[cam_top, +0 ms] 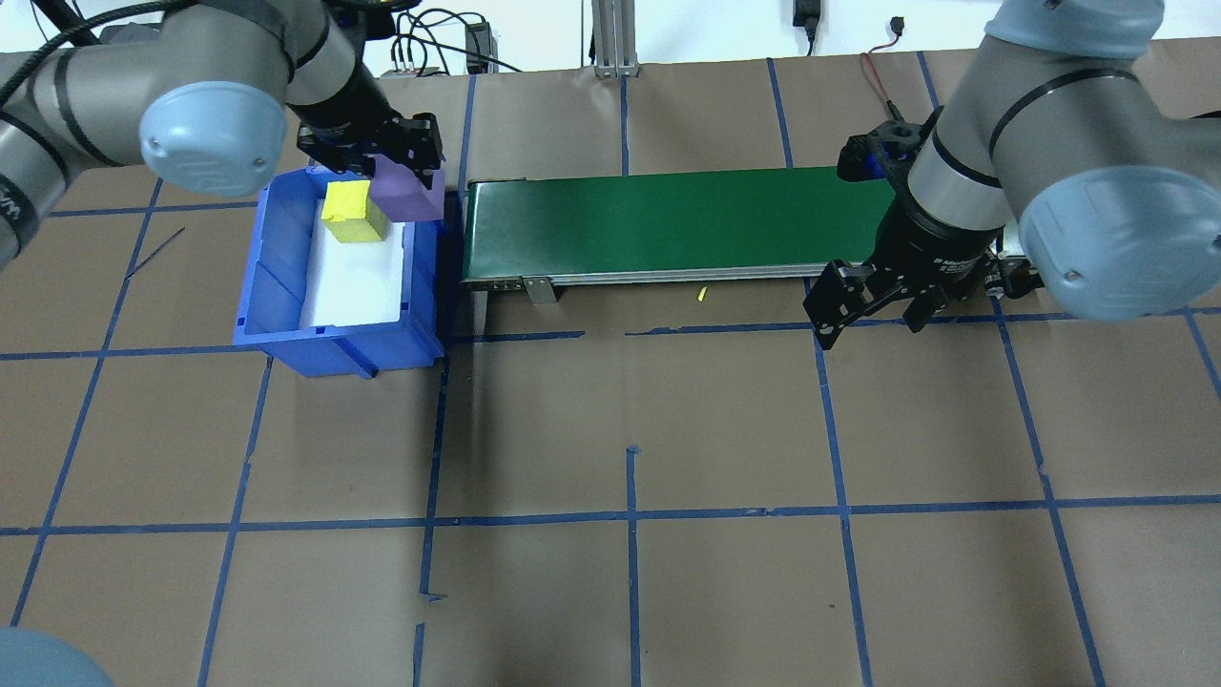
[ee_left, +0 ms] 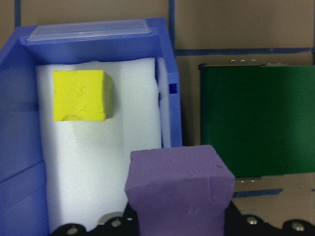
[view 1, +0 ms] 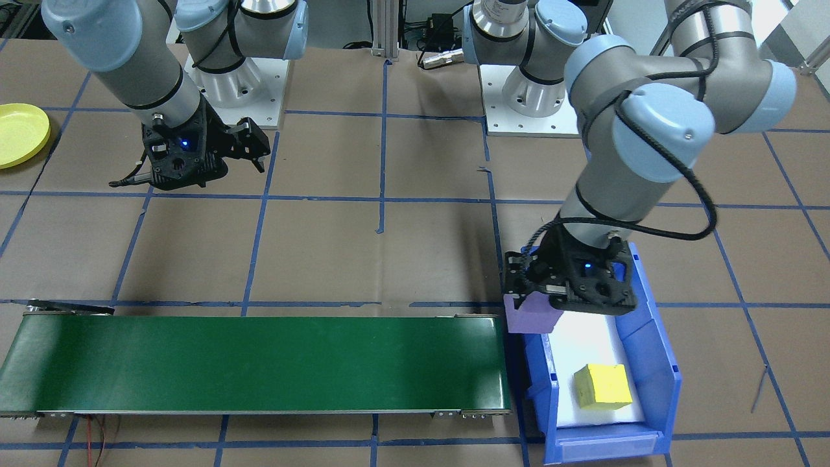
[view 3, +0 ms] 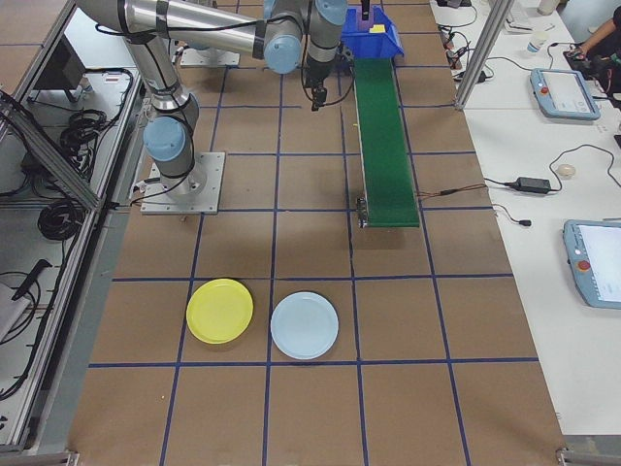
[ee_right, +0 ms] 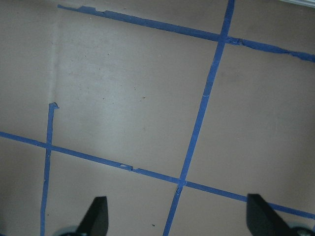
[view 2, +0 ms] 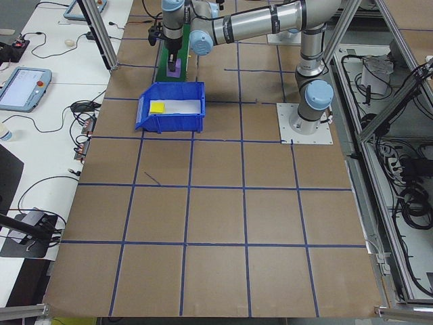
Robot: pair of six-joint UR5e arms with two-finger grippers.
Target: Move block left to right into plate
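Note:
My left gripper (cam_top: 405,176) is shut on a purple block (view 1: 533,319) and holds it above the blue bin's (cam_top: 277,286) edge beside the green conveyor belt (cam_top: 677,224). The left wrist view shows the purple block (ee_left: 179,189) in the jaws over the gap between bin (ee_left: 98,42) and belt (ee_left: 256,123). A yellow block (view 1: 603,385) lies on white foam inside the bin. My right gripper (cam_top: 873,315) hangs open and empty over bare table near the belt's other end. The yellow plate (view 3: 219,311) sits far off on my right side, also at the edge of the front view (view 1: 19,133).
A light blue plate (view 3: 304,325) lies next to the yellow one. Blue tape lines grid the brown table. Both arm bases (view 1: 237,84) stand at the table's back edge. Cables and pendants lie on side benches beyond the table.

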